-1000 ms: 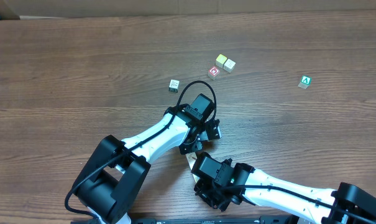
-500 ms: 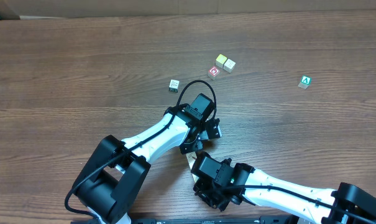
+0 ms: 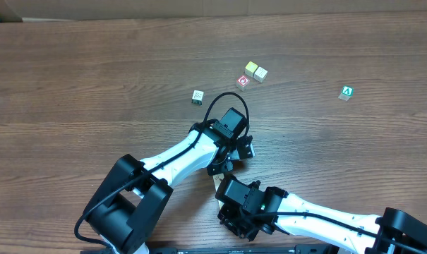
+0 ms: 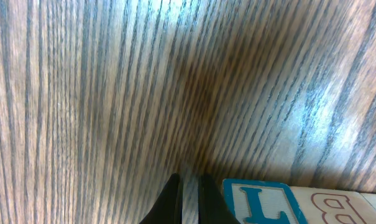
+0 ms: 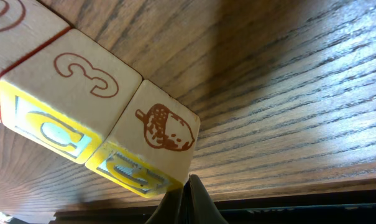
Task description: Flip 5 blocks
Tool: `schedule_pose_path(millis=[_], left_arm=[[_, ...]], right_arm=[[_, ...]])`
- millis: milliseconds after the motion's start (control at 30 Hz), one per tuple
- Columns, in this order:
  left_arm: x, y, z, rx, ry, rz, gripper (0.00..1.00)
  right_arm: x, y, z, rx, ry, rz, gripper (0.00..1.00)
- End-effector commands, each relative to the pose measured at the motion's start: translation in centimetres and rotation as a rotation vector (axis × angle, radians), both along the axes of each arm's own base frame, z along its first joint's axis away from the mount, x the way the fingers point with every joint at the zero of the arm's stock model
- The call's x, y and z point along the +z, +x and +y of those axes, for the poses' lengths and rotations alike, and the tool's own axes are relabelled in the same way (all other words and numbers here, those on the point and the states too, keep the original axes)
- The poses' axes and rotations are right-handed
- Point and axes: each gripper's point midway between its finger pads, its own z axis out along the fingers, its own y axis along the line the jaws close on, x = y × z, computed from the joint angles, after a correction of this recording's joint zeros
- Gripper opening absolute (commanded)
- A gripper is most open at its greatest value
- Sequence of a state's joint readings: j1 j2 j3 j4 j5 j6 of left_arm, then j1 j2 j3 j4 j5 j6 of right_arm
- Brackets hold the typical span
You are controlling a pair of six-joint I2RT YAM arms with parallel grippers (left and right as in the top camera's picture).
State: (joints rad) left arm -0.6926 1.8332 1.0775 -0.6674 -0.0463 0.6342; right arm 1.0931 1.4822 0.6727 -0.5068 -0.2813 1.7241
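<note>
While the left gripper (image 4: 189,185) and right gripper (image 5: 188,186) are closed, holding nothing | pale natural-wood alphabet blocks (image 5: 156,127) are seen resting on the brown counter (image 3: 93,70) | no flip can be confirmed

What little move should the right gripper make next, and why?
Probably open its jaws. The right gripper is shut, with its tips close to the bottom corner of the acorn block. That block lies at the end of a row, beside the 3 block. Shut fingers cannot grasp a block to flip it.
</note>
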Motion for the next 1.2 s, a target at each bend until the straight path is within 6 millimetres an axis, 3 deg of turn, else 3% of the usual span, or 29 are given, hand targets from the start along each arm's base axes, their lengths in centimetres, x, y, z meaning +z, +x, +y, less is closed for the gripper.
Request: schedule_pose_path(millis=[0,1167], left_arm=[[-0.7,-0.93,-0.1,-0.002,0.001,0.035,0.04],[-0.62,-0.63,-0.63,-0.004,-0.015,0.018,0.04]], right_arm=[[-0.11,0.52,0.04,-0.013,-0.004,-0.025,0.04],[0.16,0.84,0.73,-0.012,0.026,-0.041,0.04]])
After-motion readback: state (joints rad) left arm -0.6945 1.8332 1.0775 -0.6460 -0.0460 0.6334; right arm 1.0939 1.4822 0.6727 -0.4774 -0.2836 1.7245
